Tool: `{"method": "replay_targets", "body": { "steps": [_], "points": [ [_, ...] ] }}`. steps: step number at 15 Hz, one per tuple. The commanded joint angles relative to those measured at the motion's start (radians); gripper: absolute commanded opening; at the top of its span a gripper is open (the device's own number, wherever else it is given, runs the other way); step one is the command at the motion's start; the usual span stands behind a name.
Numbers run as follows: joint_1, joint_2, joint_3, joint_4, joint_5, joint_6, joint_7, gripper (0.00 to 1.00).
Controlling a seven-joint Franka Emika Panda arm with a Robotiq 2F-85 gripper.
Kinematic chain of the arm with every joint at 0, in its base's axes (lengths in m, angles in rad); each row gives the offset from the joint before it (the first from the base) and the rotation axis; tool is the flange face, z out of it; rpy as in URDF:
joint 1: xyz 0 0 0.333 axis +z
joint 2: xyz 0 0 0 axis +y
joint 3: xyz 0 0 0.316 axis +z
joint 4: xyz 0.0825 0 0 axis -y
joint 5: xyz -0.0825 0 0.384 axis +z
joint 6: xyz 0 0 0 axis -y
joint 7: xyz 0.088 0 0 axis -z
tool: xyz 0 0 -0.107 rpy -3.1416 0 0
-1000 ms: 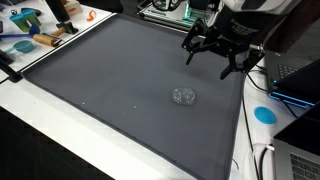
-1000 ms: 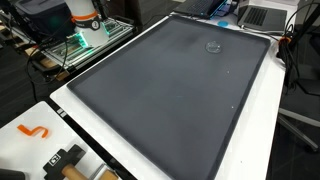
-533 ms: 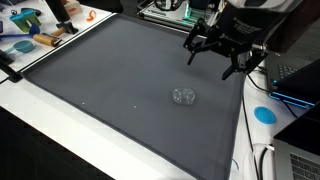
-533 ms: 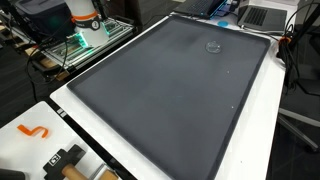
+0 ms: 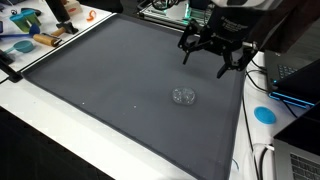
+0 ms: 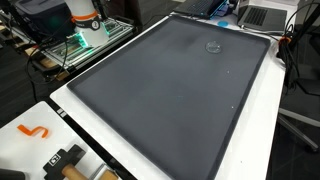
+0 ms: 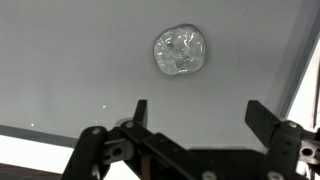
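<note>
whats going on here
A single robot arm has its gripper hovering above a dark grey mat, jaws wide open and holding nothing. The nearest thing is a small clear crinkly object lying on the mat. In the wrist view it sits beyond the fingertips, clearly apart from them. What it is made of is too hard to tell from here.

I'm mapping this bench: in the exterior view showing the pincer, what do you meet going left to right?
First the wooden tool → orange hook → clear lump → blue disc. The open pincer overlaps the lump only in left-to-right position, so it is left out.
</note>
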Motion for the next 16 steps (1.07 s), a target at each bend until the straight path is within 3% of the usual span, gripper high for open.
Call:
{"method": "replay_targets", "body": {
  "steps": [1, 10, 16],
  "points": [
    [-0.049, -0.083, 0.030, -0.147, 0.049, 0.084, -0.054, 1.00],
    [-0.130, -0.149, 0.059, -0.284, 0.153, 0.131, -0.207, 1.00],
    [-0.143, -0.162, 0.062, -0.313, 0.159, 0.140, -0.243, 1.00]
  ]
}}
